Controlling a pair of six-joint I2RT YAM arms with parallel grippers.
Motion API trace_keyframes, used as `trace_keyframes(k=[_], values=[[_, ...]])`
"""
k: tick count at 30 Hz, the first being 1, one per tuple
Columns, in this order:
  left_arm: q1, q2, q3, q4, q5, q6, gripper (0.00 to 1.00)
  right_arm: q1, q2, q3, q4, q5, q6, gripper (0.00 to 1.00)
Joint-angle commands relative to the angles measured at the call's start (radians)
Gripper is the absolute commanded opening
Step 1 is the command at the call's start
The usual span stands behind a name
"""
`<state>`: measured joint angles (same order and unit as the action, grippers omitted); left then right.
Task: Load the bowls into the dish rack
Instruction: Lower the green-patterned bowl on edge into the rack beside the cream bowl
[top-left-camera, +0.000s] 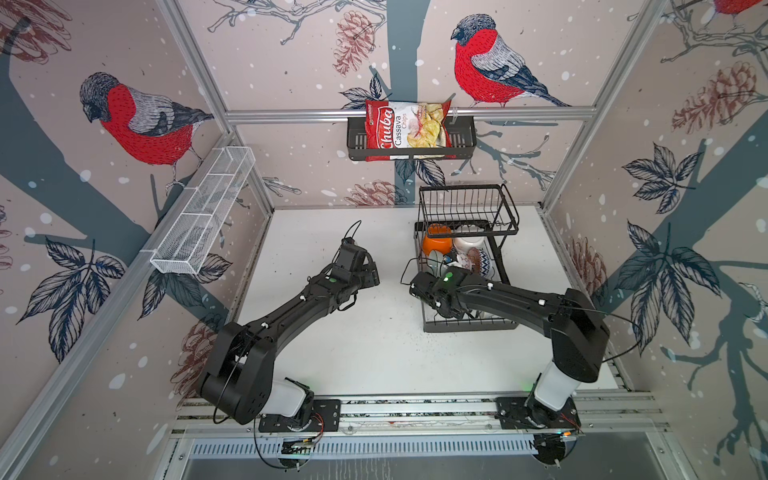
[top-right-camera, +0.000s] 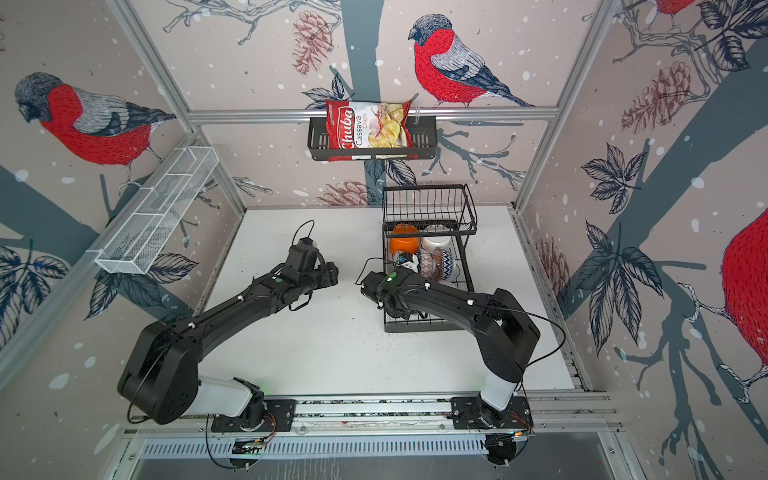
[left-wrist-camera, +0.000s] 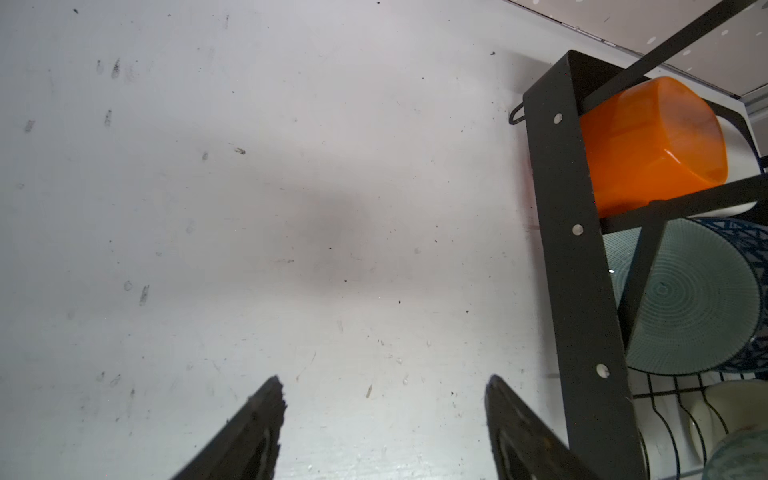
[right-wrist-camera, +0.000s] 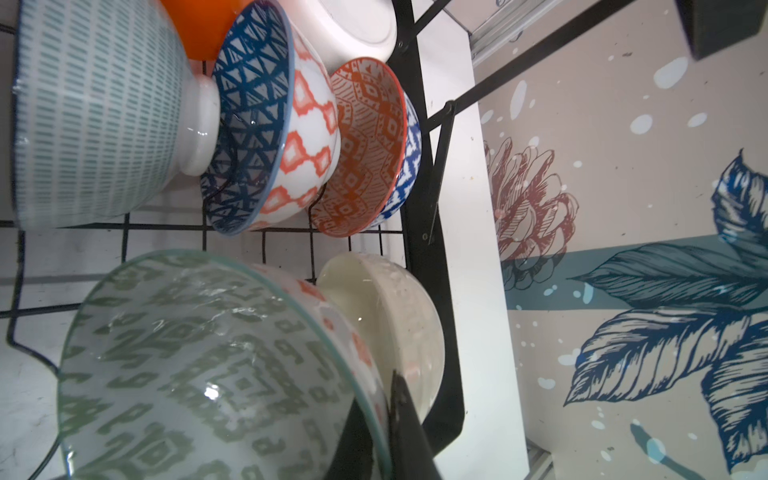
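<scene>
The black dish rack (top-left-camera: 469, 326) stands at the right of the table. Several bowls rest on edge in it: an orange bowl (right-wrist-camera: 203, 25), a white bowl (right-wrist-camera: 349, 29), a teal-striped bowl (right-wrist-camera: 95, 116), a blue-and-orange patterned bowl (right-wrist-camera: 270, 124), an orange-red patterned bowl (right-wrist-camera: 365, 145) and a cream bowl (right-wrist-camera: 386, 316). My right gripper (right-wrist-camera: 376, 395) is shut on the rim of a pale teal patterned bowl (right-wrist-camera: 199, 365), low in the rack beside the cream one. My left gripper (left-wrist-camera: 384, 380) hangs open and empty over bare table, left of the rack frame (left-wrist-camera: 573, 249).
A black wall basket (top-left-camera: 465, 139) with a red chips bag (top-left-camera: 409, 129) hangs on the back wall above the rack. A long white mesh tray (top-left-camera: 203, 212) is fixed to the left wall. The rack's raised basket tier (top-left-camera: 469, 205) overhangs the back bowls.
</scene>
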<state>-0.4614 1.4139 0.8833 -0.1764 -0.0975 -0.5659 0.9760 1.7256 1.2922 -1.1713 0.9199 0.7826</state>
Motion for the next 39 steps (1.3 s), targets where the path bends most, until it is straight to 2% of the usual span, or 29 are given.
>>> trace_keyframes(k=[1,24,39], values=[[0.010,-0.007,-0.001,0.006,-0.010,0.020,0.76,0.000,0.002,0.003,-0.026,0.065,-0.037,0.00],[0.033,-0.003,0.009,-0.005,-0.018,0.035,0.76,0.018,0.096,-0.024,-0.013,0.138,-0.121,0.00],[0.065,-0.003,0.000,0.002,-0.007,0.043,0.76,0.010,0.168,0.013,-0.057,0.184,-0.121,0.00]])
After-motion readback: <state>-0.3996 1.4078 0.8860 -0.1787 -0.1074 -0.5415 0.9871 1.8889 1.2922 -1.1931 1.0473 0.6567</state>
